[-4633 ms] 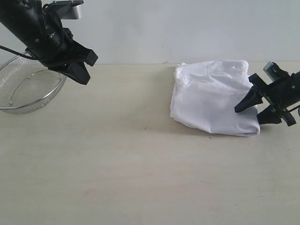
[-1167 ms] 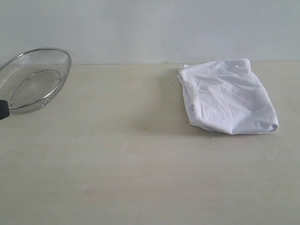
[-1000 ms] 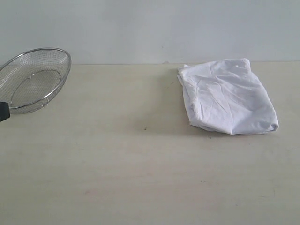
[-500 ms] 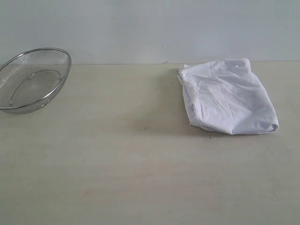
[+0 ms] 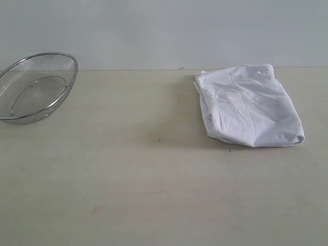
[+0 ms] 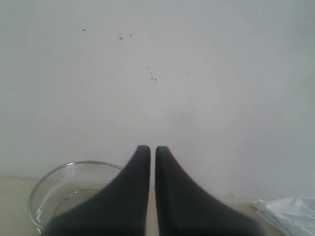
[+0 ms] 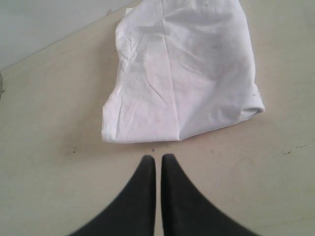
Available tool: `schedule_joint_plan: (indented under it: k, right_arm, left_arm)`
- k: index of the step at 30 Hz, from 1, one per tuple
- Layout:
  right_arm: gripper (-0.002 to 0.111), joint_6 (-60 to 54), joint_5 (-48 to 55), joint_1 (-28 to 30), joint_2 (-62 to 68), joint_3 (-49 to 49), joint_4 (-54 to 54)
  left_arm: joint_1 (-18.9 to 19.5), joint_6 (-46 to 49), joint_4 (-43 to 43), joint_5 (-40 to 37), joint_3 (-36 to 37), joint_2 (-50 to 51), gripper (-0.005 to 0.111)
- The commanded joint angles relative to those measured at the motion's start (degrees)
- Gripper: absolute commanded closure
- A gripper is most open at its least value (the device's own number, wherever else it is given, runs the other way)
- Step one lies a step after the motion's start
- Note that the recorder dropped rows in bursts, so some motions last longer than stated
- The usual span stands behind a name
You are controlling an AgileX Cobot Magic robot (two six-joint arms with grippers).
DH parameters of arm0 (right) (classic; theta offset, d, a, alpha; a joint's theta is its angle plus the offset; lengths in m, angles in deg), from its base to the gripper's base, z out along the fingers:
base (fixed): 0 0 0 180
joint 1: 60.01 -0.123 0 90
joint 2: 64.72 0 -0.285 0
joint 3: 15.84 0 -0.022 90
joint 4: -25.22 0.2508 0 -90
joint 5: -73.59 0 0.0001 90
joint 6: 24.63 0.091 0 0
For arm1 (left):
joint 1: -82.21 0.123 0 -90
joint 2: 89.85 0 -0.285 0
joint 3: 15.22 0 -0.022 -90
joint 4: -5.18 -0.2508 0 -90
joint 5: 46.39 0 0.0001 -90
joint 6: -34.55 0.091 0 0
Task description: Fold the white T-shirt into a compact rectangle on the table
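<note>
The white T-shirt (image 5: 249, 106) lies folded into a rumpled rectangle on the table (image 5: 154, 179), at the back right in the exterior view; only plain white cloth shows, no lettering. Neither arm appears in the exterior view. In the right wrist view the shirt (image 7: 182, 73) lies flat beyond my right gripper (image 7: 158, 158), which is shut, empty and apart from the cloth. My left gripper (image 6: 148, 148) is shut and empty, pointing at the wall, with a corner of the shirt (image 6: 290, 214) at the frame's edge.
A wire-mesh metal basket (image 5: 36, 87) sits tilted at the table's back left; it also shows behind the left gripper as the basket (image 6: 74, 189). A pale wall runs along the table's far edge. Small dark specks dot the tabletop.
Both arms have pulled out of the exterior view; the last black tip at the left edge is gone. The shirt lies flatter than when the right gripper touched it. The basket now rests tilted.
</note>
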Motion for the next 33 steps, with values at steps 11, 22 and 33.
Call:
schedule_joint_plan:
  k: [11,22,33]
  right_arm:
    - [0.108,-0.50,-0.40,0.07,-0.43,0.15,0.37]
    - [0.108,-0.50,-0.40,0.07,-0.43,0.15,0.37]
    - [0.108,-0.50,-0.40,0.07,-0.43,0.15,0.37]
  left_arm:
    - [0.07,-21.56,-23.42,-22.56,0.23,-0.21,0.102]
    - [0.07,-25.18,-25.09,-25.61,0.23,-0.21,0.102]
    - [0.07,-25.18,-25.12,-25.61,0.23,-0.21,0.102]
